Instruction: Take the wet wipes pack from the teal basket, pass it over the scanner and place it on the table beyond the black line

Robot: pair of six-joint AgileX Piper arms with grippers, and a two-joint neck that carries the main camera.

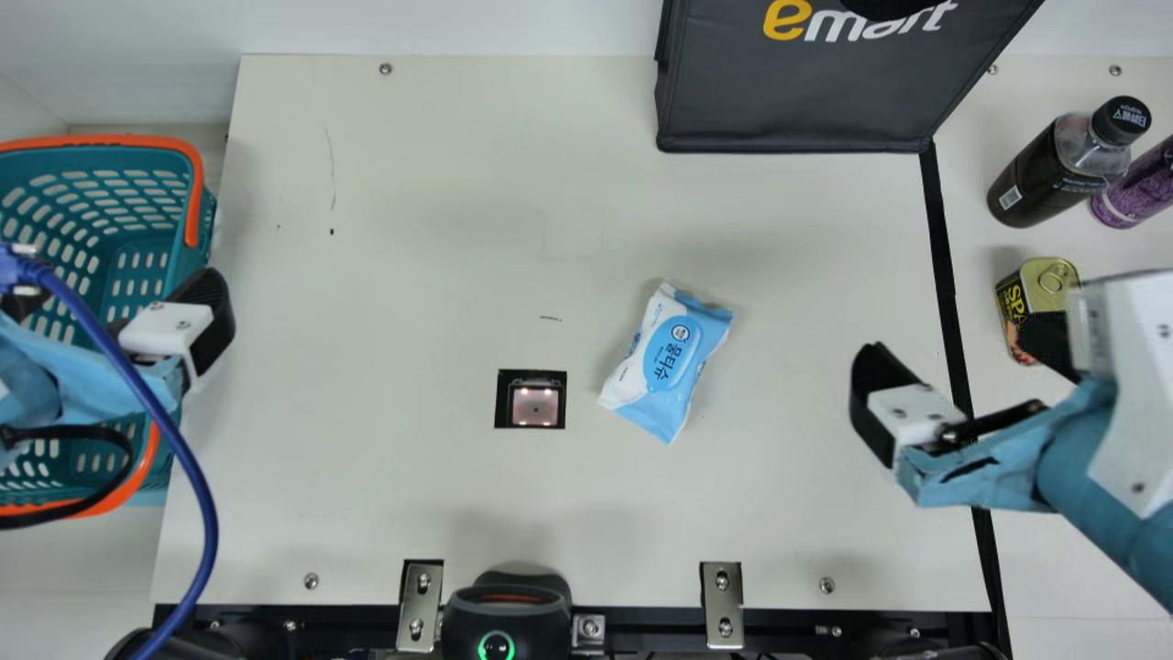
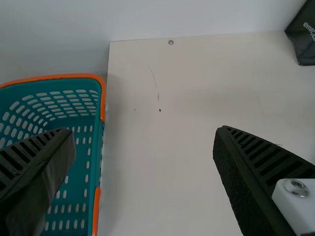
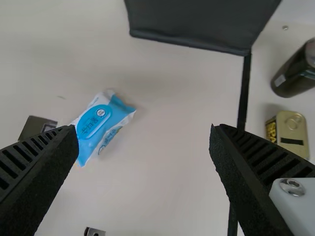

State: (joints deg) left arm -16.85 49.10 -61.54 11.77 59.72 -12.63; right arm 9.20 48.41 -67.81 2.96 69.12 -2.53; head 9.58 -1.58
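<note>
The big cream table [image 1: 412, 513] comes first: the job looks more than half done. The soft blue and white wet wipes pack [image 1: 674, 362] is out of the teal plastic basket with orange edges [image 1: 119, 142]. It lies beside the small square black scanner [image 1: 535, 406], on the scanner's side of the long black line [image 1: 948, 312]. I can't tell if it was scanned. Next, the right end effector [image 3: 144, 129] should probably go to the pack, squeeze it, lift it and put it past the line.

Both end effectors are wide open with nothing in them; the left end effector [image 2: 142, 133] is up over the basket's side.

Counting from big to small: one table, one dark grey cloth bag [image 1: 797, 92], one basket, one line, two end effectors, two bottles (one dark brown plastic bottle [image 1: 1031, 188], one purple bottle [image 1: 1136, 188]), one pack, one yellow metal tin [image 1: 1049, 284], one scanner.
</note>
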